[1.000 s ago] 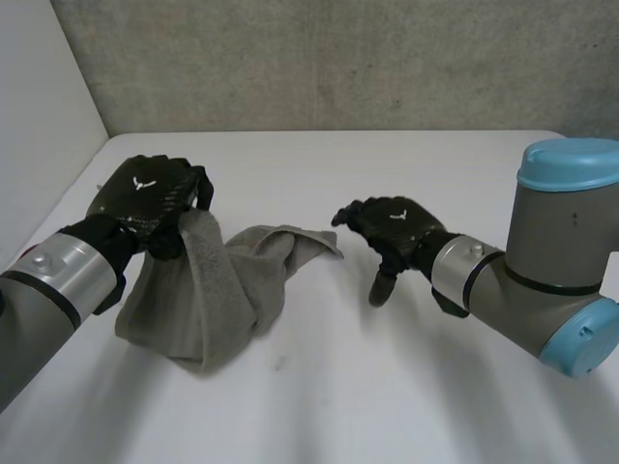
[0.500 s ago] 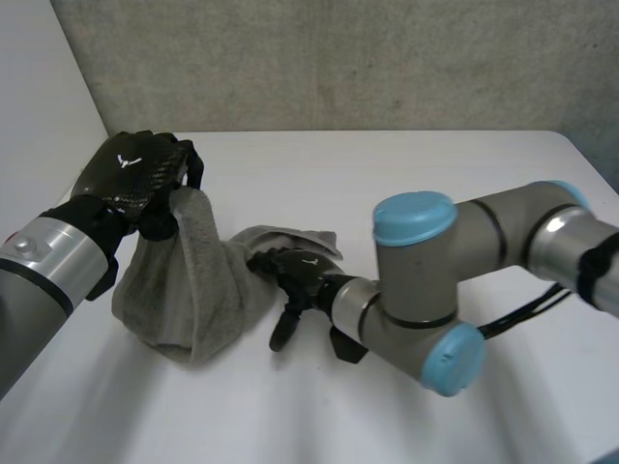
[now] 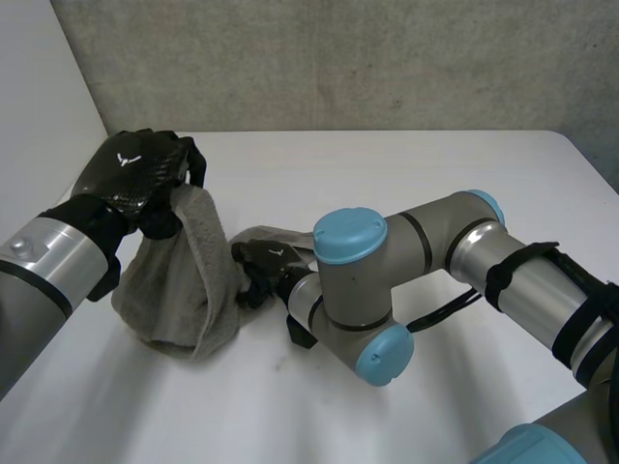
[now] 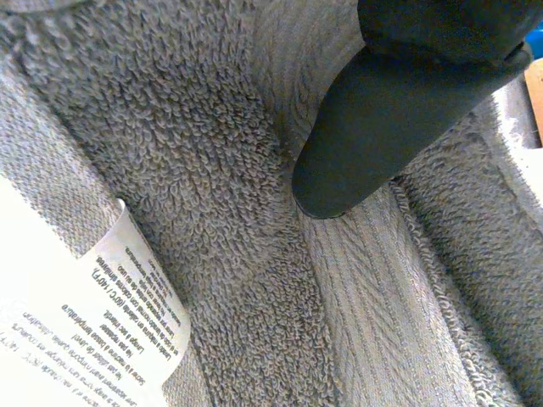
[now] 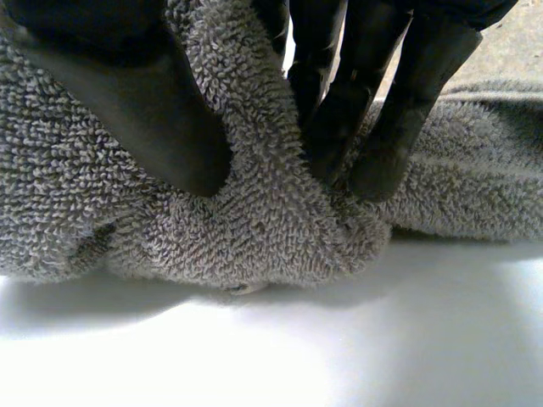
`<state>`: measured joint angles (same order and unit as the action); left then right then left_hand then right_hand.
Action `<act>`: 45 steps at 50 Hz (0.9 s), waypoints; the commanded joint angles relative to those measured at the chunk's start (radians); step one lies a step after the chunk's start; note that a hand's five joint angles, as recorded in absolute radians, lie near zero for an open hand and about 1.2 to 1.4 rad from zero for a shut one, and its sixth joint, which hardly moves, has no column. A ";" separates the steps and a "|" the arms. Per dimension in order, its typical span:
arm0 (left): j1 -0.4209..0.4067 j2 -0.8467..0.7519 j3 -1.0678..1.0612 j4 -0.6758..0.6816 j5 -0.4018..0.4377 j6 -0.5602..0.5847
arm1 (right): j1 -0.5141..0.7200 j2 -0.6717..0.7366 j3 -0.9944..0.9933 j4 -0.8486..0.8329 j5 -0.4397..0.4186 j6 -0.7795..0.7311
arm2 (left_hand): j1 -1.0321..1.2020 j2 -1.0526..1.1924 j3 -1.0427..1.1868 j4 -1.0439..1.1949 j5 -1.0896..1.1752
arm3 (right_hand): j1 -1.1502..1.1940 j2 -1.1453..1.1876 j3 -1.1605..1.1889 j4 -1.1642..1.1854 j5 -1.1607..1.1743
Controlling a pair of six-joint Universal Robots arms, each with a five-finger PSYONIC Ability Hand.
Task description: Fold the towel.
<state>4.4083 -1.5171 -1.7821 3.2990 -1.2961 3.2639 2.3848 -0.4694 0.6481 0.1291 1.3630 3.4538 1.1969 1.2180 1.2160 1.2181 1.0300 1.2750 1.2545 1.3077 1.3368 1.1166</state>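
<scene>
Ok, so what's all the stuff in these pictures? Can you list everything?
towel: one, grey, bunched on the table, one end lifted.
label: one, white with small print, on the towel.
table: one, white, under everything.
wall: one, grey, behind the table.
left hand: one, black, curled round the towel's raised end.
right hand: one, black, pinching a fold of the towel low by the table.
arms: two, grey with light-blue caps.

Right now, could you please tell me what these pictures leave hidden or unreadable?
Head view: the right arm covers the towel behind it.
Head view: the right hand pinches a fold that buries its fingertips.
Head view: the left hand hides the towel part it grips.
Left wrist view: the label is cut by the edge, its print too small.
</scene>
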 commanded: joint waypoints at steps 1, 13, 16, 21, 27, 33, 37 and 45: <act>0.005 0.000 0.004 0.001 -0.002 0.000 | -0.016 -0.080 -0.036 0.084 0.005 -0.087 | 0.199 0.178 0.180 0.178 0.192 | 0.121 0.142 0.089 0.059 0.105; -0.003 0.023 -0.013 -0.001 -0.003 0.000 | -0.162 -0.395 -0.105 0.428 0.016 -0.836 | 0.199 0.178 0.180 0.178 0.192 | 0.121 0.142 0.089 0.059 0.105; -0.007 0.028 -0.014 -0.001 -0.005 -0.019 | -0.196 -0.442 -0.105 0.434 0.030 -0.912 | 0.199 0.178 0.180 0.178 0.192 | 0.121 0.142 0.089 0.059 0.105; -0.023 0.041 -0.011 -0.001 -0.002 -0.070 | -0.220 -0.514 -0.105 0.434 0.048 -0.978 | 0.199 0.178 0.180 0.178 0.192 | 0.121 0.142 0.089 0.059 0.105; -0.036 0.038 -0.020 -0.001 0.000 -0.089 | -0.213 -0.534 -0.085 0.437 0.039 -1.105 | 0.199 0.178 0.180 0.178 0.192 | 0.121 0.142 0.089 0.059 0.105; -0.046 -0.006 -0.049 0.007 0.003 -0.086 | -0.193 -0.460 -0.033 0.434 0.035 -1.229 | 0.199 0.178 0.180 0.178 0.192 | 0.121 0.142 0.089 0.059 0.105; -0.044 -0.052 -0.062 0.028 0.003 -0.081 | -0.182 -0.352 -0.025 0.435 0.027 -1.285 | 0.199 0.178 0.180 0.178 0.192 | 0.121 0.142 0.089 0.059 0.105; -0.046 -0.153 -0.071 0.047 0.001 -0.075 | -0.181 -0.134 -0.059 0.426 -0.008 -1.360 | 0.199 0.178 0.180 0.178 0.192 | -0.070 -0.049 -0.102 -0.131 -0.086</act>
<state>4.3623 -1.5979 -1.8507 3.3354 -1.2930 3.1858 2.2034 -0.7780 0.6205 0.5617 1.3758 2.1502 1.1985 1.2184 1.2161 1.2182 1.0302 1.2929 1.2994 1.3272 1.3395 1.1362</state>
